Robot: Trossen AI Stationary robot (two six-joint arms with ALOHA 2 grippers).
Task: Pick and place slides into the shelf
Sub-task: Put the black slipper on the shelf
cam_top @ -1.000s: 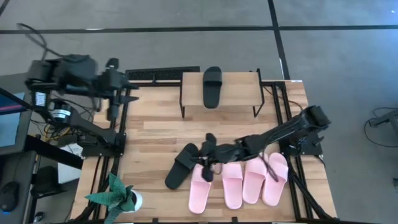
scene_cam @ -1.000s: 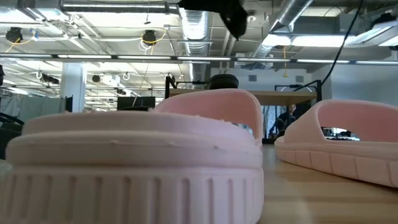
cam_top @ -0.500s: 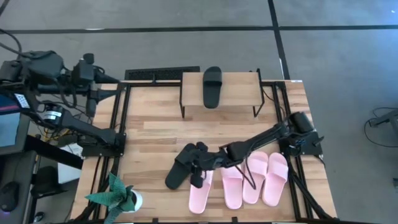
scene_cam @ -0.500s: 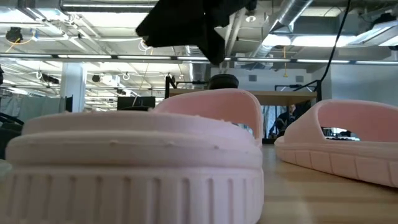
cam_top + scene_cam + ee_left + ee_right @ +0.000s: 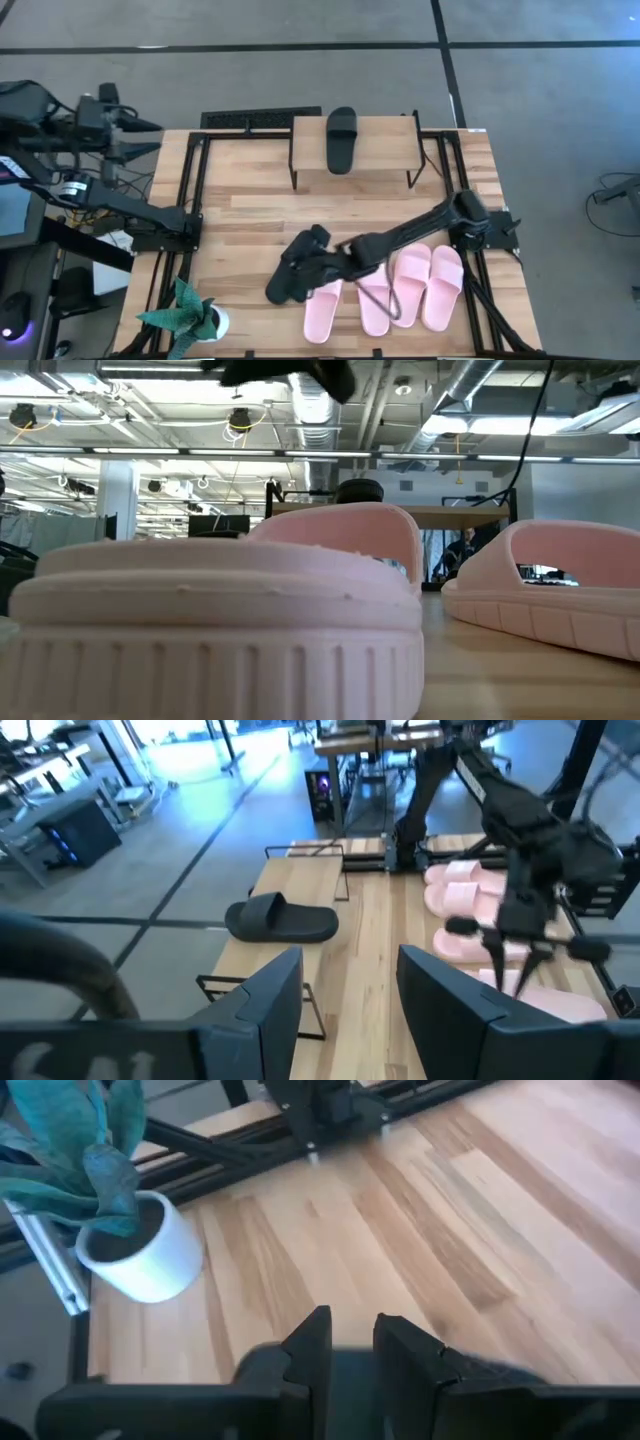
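Since a moment ago, seen from above, the right gripper (image 5: 300, 262) has slid toward the lower left, off the pink slides (image 5: 385, 288) and over the black slide (image 5: 290, 272) lying on the table (image 5: 250, 205). The left gripper (image 5: 140, 124) has pulled back to the upper left, past the table edge, with its fingers partly open. The other black slide (image 5: 341, 139) sits on the shelf (image 5: 385, 140) at the top middle, with bare plank on both sides of it. That probably means the loose black slide is next to go up.

From table height, a big pink slide (image 5: 220, 625) fills the front and another sits at the right. The dark arm is only at the top edge now.

The left wrist view shows the shelf's black slide (image 5: 281, 921) at middle left, with open wood beside it.

The right wrist view shows the fingers (image 5: 310, 1342) close together with something dark between them, but whether they grip it I cannot tell. A white plant pot (image 5: 145, 1252) stands at the upper left, near the table edge, so that side is tight
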